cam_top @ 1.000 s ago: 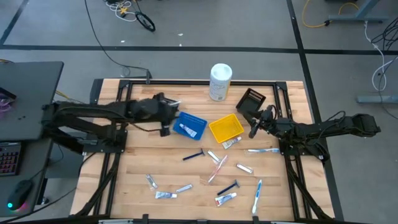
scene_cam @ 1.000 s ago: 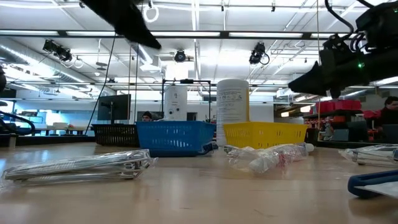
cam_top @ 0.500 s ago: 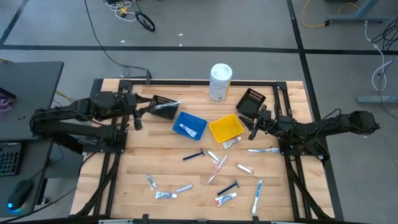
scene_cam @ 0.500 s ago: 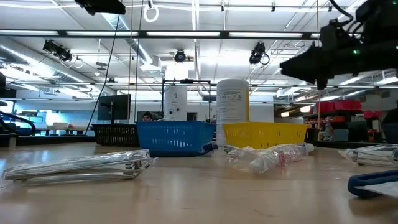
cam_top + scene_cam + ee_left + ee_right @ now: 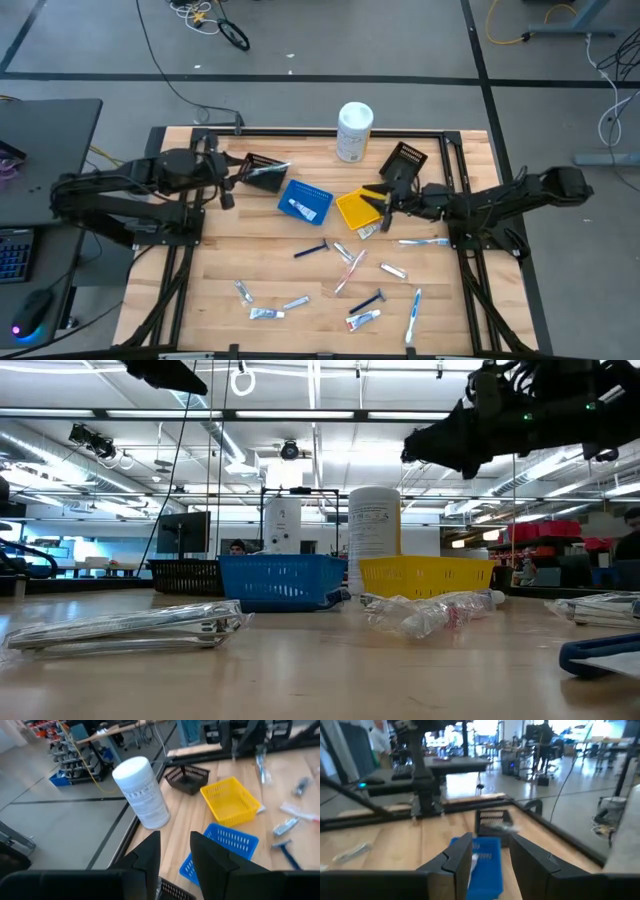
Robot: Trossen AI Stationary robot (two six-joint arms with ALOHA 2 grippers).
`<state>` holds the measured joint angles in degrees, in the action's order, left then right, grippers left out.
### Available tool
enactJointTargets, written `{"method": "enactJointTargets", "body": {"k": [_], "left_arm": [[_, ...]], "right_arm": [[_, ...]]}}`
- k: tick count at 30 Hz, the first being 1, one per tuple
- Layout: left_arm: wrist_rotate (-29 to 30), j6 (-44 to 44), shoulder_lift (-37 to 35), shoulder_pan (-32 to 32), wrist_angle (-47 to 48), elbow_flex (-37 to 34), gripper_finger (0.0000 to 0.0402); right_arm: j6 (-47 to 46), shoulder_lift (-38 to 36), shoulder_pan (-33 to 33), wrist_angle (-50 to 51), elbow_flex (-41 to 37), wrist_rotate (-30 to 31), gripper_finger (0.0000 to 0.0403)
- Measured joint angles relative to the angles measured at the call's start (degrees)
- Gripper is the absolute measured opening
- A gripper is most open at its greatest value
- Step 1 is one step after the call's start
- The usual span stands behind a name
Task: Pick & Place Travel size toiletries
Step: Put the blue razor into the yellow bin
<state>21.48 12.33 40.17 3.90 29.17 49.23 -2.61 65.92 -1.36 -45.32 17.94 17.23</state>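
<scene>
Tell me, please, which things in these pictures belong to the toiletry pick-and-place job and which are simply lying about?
Job:
- loose toiletries on the table: blue razor, toothbrush, small tube
- tube already in the blue bin
- yellow bin, black bin

Lying about:
- white canister
- floor cables

— What's on the bench (image 5: pixel 220 265)?

— Wood slats in a dark frame. At the back edge stands a white canister (image 5: pixel 353 131). Near it a black bin (image 5: pixel 403 163), a second black bin (image 5: pixel 262 173), a blue bin (image 5: pixel 305 200) and a yellow bin (image 5: pixel 362 205).

— And loose things?

— Toward the front: a razor (image 5: pixel 311 249), another razor (image 5: pixel 367 300), small tubes (image 5: pixel 265 313), a tube (image 5: pixel 363 319) with a red end, two toothbrushes (image 5: pixel 420 242), and a clear packet (image 5: pixel 349 270) between them.
</scene>
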Motion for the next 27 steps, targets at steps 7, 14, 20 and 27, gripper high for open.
{"method": "enactJointTargets", "body": {"k": [7, 14, 20, 27], "left_arm": [[-0.07, 0.73, 4.95, 0.0, -0.02, 0.0, 0.0114], [-0.09, 0.57, 9.39, 0.0, -0.02, 0.0, 0.0114], [-0.09, 2.14, 10.35, 0.0, 0.18, 0.0, 0.0114], [-0.09, 3.07, 10.3, 0.0, -0.23, 0.0, 0.0114]], "right_arm": [[-1.95, 10.42, -3.51, -5.59, 4.64, -6.45, 0.014], [-0.42, 21.22, -2.76, 5.71, 17.84, -16.31, 0.0166], [2.64, 28.37, -2.52, 22.11, 30.18, -20.89, 0.0218], [2.18, 37.62, -2.75, 31.39, 39.59, -27.73, 0.0231]]}}
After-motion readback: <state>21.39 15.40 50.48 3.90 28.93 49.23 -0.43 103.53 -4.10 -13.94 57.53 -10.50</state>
